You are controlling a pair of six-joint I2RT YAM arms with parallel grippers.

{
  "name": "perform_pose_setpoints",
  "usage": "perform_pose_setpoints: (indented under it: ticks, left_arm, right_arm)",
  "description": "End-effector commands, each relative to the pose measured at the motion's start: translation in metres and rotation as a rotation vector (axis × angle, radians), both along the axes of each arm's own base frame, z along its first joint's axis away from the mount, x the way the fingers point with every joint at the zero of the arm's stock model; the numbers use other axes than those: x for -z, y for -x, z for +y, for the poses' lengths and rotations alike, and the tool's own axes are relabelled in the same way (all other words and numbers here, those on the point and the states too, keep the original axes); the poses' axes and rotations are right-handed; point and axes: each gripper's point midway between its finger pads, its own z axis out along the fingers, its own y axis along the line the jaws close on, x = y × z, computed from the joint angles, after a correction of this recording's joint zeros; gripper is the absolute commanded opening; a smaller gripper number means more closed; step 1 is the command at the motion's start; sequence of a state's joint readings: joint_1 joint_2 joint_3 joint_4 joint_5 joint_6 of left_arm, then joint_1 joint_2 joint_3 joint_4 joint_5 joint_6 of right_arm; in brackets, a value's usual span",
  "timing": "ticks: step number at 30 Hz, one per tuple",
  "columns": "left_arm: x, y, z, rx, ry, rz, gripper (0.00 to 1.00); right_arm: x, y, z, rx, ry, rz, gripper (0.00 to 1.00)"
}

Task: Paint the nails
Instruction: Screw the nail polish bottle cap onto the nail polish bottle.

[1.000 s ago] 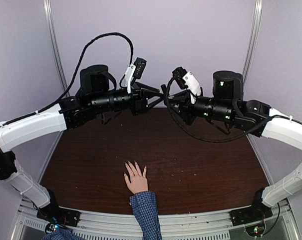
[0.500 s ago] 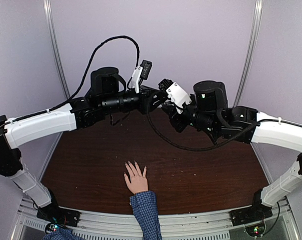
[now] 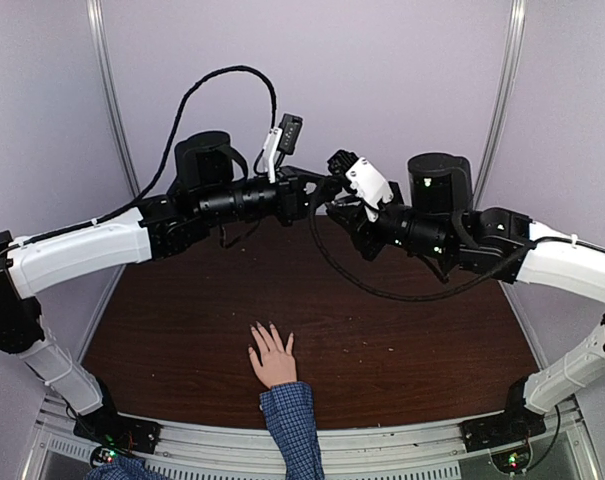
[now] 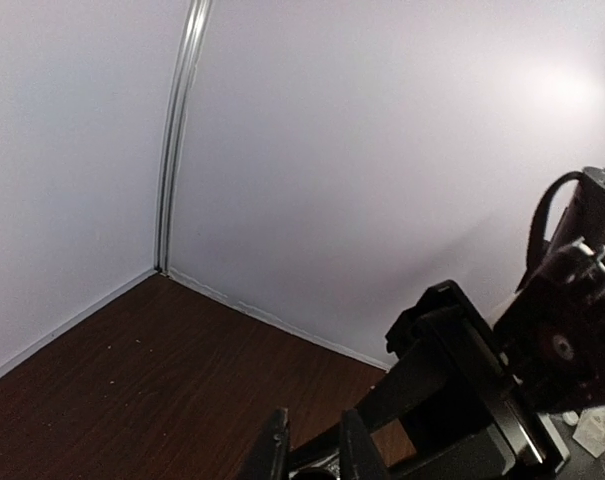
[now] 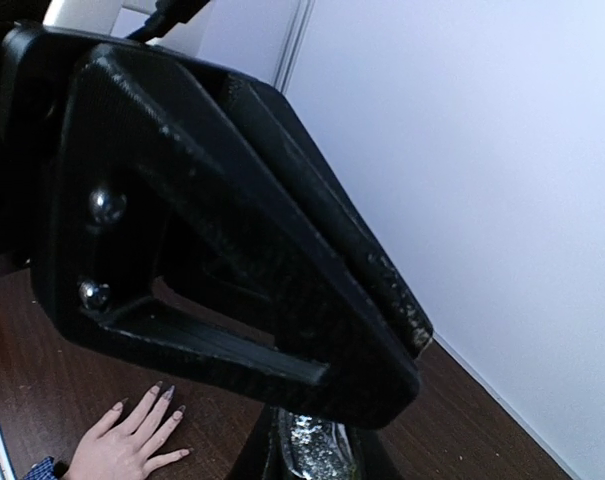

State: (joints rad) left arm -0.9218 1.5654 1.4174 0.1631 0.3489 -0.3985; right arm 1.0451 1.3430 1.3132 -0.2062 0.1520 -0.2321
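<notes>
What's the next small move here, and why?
Probably draw the left tool and right tool slightly apart: they meet tip to tip in mid-air over the far side of the table, well away from the hand lying flat at the near edge, so the nails are out of reach.

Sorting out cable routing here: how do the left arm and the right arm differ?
On the left arm the cable arches high above; on the right arm it hangs in a loop underneath. The left arm's white camera bracket stands upright; the right arm's leans leftward. Both reach inward and meet above the table, away from the hand.
</notes>
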Motion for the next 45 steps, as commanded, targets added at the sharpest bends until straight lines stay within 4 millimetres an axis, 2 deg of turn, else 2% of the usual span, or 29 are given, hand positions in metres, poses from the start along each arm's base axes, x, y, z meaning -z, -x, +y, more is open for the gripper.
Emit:
perform_pose_setpoints:
  ticks: [1,16,20,24,27,32,36,38,40,45]
  left_arm:
    - [-0.013,0.028,0.001,0.15,0.011,-0.106,0.01]
    - [-0.016,0.102,0.003,0.605,0.007,-0.214,0.0]
    - [-0.015,0.113,0.004,0.703,0.014,-0.207,0.0]
    - [-0.015,0.116,0.004,0.731,0.013,-0.204,0.0]
    - [-0.018,0.11,0.007,0.687,0.012,-0.211,0.0]
    - [-0.028,0.087,0.021,0.539,0.011,-0.226,0.05]
    - [-0.044,0.063,0.039,0.344,0.016,-0.258,0.4]
    - [-0.047,0.052,0.046,0.248,0.016,-0.278,0.52]
    - [-0.049,0.038,0.051,0.149,0.012,-0.27,0.54]
    - [-0.044,0.01,0.054,-0.005,0.012,-0.195,0.53]
  right_arm:
    - [-0.04,0.037,0.008,-0.25,-0.154,-0.002,0.0]
    - [-0.091,0.101,0.002,-0.821,-0.366,0.11,0.0]
    - [-0.1,0.119,0.003,-0.982,-0.406,0.171,0.0]
    - [-0.104,0.124,0.005,-1.049,-0.414,0.193,0.0]
    - [-0.101,0.116,0.005,-1.004,-0.404,0.193,0.0]
    - [-0.081,0.089,0.006,-0.834,-0.357,0.196,0.0]
    - [-0.063,0.058,0.004,-0.634,-0.319,0.199,0.0]
    - [-0.054,0.035,0.0,-0.498,-0.296,0.188,0.0]
    - [-0.046,0.013,-0.007,-0.368,-0.282,0.184,0.0]
    - [-0.027,-0.02,-0.02,-0.155,-0.284,0.166,0.0]
